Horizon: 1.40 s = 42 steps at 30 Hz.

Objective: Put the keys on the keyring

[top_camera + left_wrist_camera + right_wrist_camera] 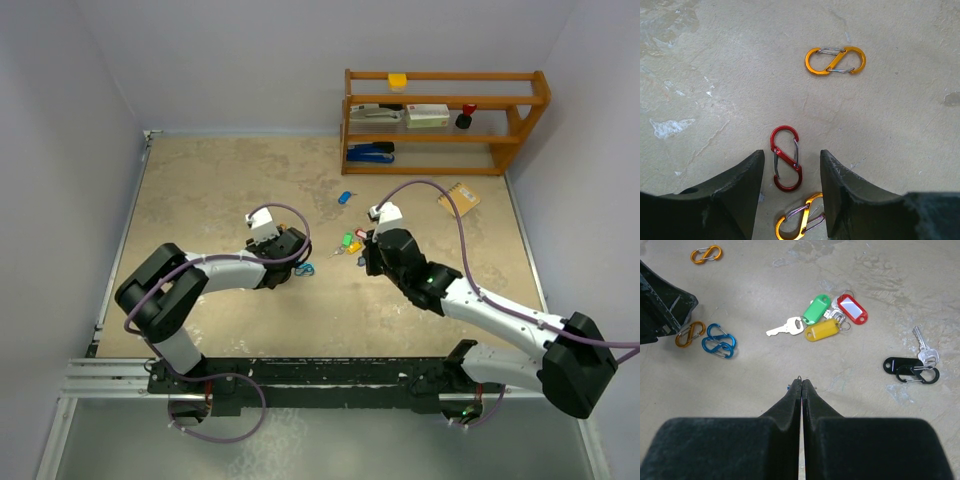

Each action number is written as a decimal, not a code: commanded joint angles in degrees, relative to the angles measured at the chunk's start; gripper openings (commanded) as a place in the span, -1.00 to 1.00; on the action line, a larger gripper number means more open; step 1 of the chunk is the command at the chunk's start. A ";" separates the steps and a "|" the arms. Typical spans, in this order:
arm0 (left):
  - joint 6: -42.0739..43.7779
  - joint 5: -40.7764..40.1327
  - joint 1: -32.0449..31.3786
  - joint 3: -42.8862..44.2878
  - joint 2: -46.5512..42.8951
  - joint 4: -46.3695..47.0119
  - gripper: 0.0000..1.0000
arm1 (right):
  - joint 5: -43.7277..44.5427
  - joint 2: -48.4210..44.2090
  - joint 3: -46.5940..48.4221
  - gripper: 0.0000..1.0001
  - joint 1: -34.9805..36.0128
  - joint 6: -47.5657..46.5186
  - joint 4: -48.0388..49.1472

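Note:
A bunch of keys with a green tag (817, 309), a yellow tag (822, 330) and a red tag (852, 308) lies ahead of my right gripper (802, 381). It also shows in the top view (351, 243). A black-tagged key (896, 364) lies to the right with a black clip. My right gripper is shut, and a thin wire ring peeks out at its tips; what it belongs to is hidden. My left gripper (791, 165) is open and low over the table, astride a red clip (786, 158). A blue-tagged key (345, 197) lies apart, farther back.
Orange clips (835, 60) (801, 218) lie near the left gripper, the nearer one against its right finger. A blue clip (718, 340) lies beside it. A wooden shelf (445, 120) with small items stands at the back right. A tan pad (459, 197) lies before it.

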 commanded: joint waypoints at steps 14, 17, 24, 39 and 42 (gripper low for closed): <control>-1.04 1.62 -1.16 0.62 3.40 0.57 -0.66 | -0.20 -2.91 -1.32 -1.00 -0.83 -0.77 1.34; -0.25 1.68 -1.16 0.93 3.68 0.74 -1.00 | -0.24 -3.20 -1.24 -1.00 -0.93 -0.77 1.05; 3.60 1.57 -1.16 1.92 1.50 0.83 -1.00 | -0.20 -3.43 -1.16 -1.00 -1.16 -0.77 0.60; 21.42 19.37 -1.12 7.93 -9.77 6.75 -1.00 | -2.79 -0.59 -0.80 -1.00 -1.10 -4.02 4.01; 22.25 25.97 -1.15 10.02 -7.99 8.30 -1.00 | -3.76 0.86 -0.67 -1.00 -1.16 -5.50 5.56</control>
